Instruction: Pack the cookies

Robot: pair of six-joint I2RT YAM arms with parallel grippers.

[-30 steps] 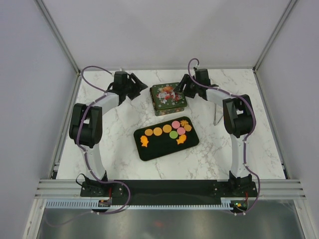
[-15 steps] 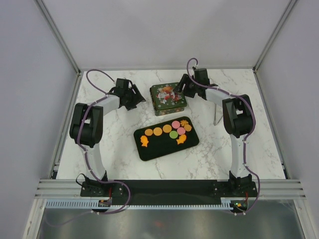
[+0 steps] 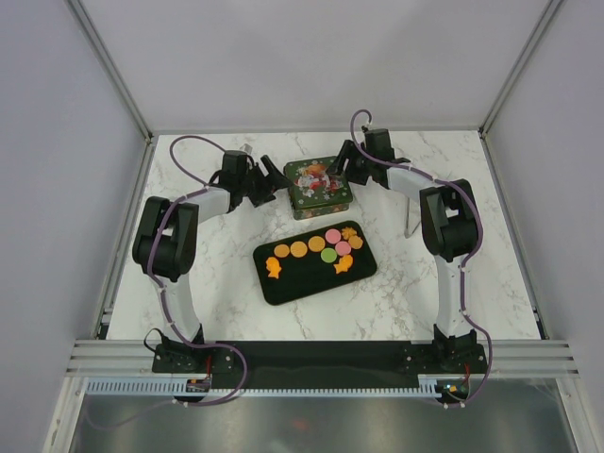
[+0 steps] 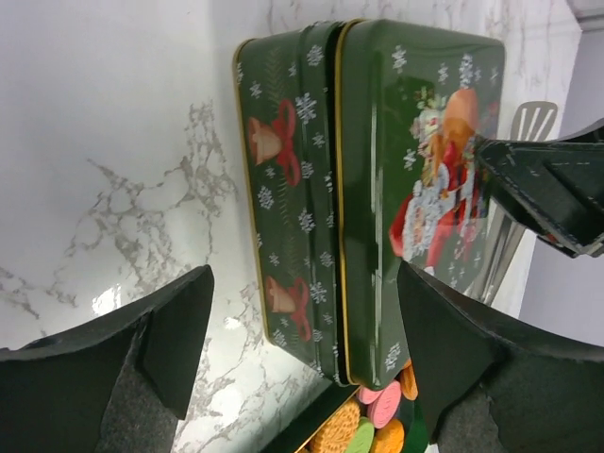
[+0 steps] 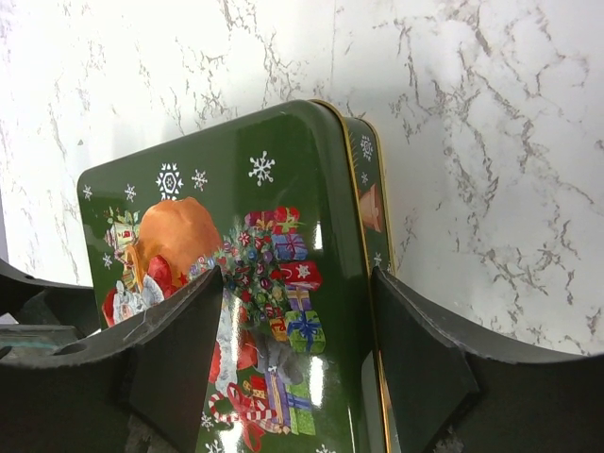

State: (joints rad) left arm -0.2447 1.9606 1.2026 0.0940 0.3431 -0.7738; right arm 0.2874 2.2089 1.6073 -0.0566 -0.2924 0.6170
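Note:
The cookies point(image 3: 317, 249), round orange, pink and green ones plus orange fish shapes, lie on a black tray point(image 3: 302, 281) in the middle; some show in the left wrist view point(image 4: 370, 427). A closed green Christmas tin point(image 3: 319, 186) stands behind the tray. My left gripper point(image 3: 274, 181) is open and empty just left of the tin, facing its side wall point(image 4: 288, 189); its jaws point(image 4: 302, 363) stand wide apart. My right gripper point(image 3: 341, 170) is open over the tin's back right corner, one finger above the lid point(image 5: 226, 217), the other beyond its edge.
A pair of slotted metal tongs lies right of the tin and shows behind it in the left wrist view point(image 4: 530, 121). White enclosure walls point(image 3: 302, 66) ring the marble table point(image 3: 226, 283).
My left gripper has swung right, from the back left toward the tin's left side. My right gripper has shifted only slightly at the tin's back corner.

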